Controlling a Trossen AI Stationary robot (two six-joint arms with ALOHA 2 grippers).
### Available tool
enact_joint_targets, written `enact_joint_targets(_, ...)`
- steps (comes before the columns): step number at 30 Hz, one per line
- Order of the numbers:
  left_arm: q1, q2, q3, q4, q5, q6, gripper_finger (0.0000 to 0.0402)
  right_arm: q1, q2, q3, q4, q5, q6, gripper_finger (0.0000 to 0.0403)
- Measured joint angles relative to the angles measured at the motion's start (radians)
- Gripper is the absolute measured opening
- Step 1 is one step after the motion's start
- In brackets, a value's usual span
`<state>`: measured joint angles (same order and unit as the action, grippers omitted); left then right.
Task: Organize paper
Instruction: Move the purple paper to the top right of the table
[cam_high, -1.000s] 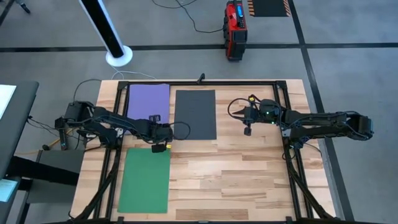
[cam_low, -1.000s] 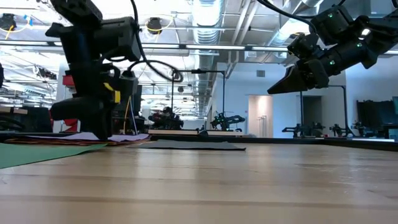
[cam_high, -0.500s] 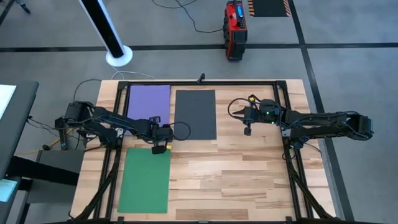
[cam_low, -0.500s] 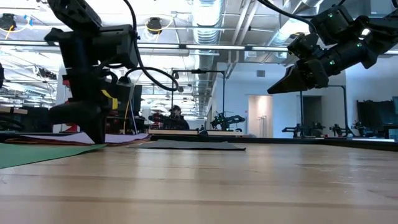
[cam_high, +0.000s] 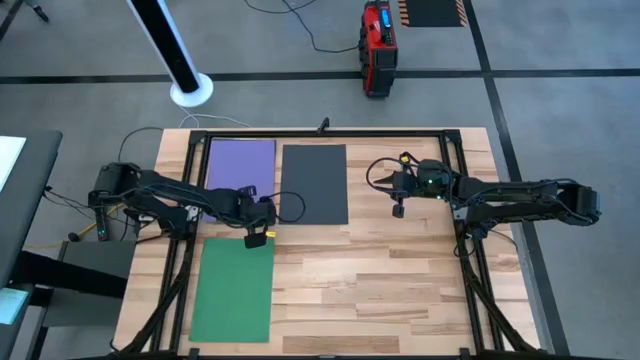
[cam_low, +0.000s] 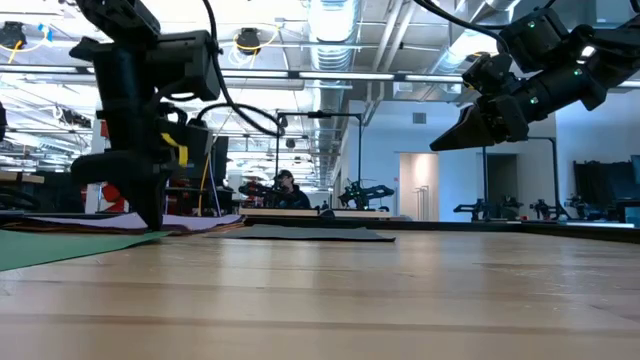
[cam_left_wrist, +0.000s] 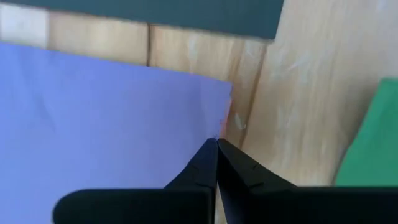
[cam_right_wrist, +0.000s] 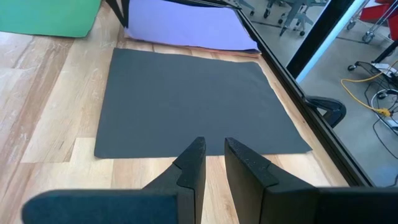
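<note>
The left gripper (cam_left_wrist: 216, 144) sits clenched at the near corner of the purple sheet (cam_high: 239, 165), between the dark grey sheet (cam_high: 314, 183) and the green sheet (cam_high: 233, 288). The right gripper (cam_right_wrist: 210, 151) hovers slightly parted beside the grey sheet — grasping nothing.

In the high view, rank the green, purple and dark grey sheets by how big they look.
1. green sheet: looks largest, fully exposed.
2. dark grey sheet: clearly smaller.
3. purple sheet: least showing, since the left gripper and arm cover its near edge.
They may be one size, but the green sheet looks clearly larger.
</note>
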<state>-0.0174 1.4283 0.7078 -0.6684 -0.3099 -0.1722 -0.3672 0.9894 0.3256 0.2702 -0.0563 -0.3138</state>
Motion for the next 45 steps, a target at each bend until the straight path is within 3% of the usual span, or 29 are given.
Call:
enact_joint_targets(17, 0.0, -0.184, 0.003, 0.007, 0.037, -0.05, 0.0, 0.0, 0.0, 0.0, 0.0, 0.0, 0.0, 0.0059)
enact_joint_targets(39, 0.048, -0.183, -0.042, 0.001, 0.027, -0.028, 0.0, 0.0, 0.0, 0.0, 0.0, 0.0, 0.0, 0.0059)
enact_joint_targets(45, 0.048, -0.183, -0.042, 0.008, 0.064, 0.0, 0.0009, 0.0, 0.0, 0.0, 0.0, 0.0, 0.0, 0.0059)
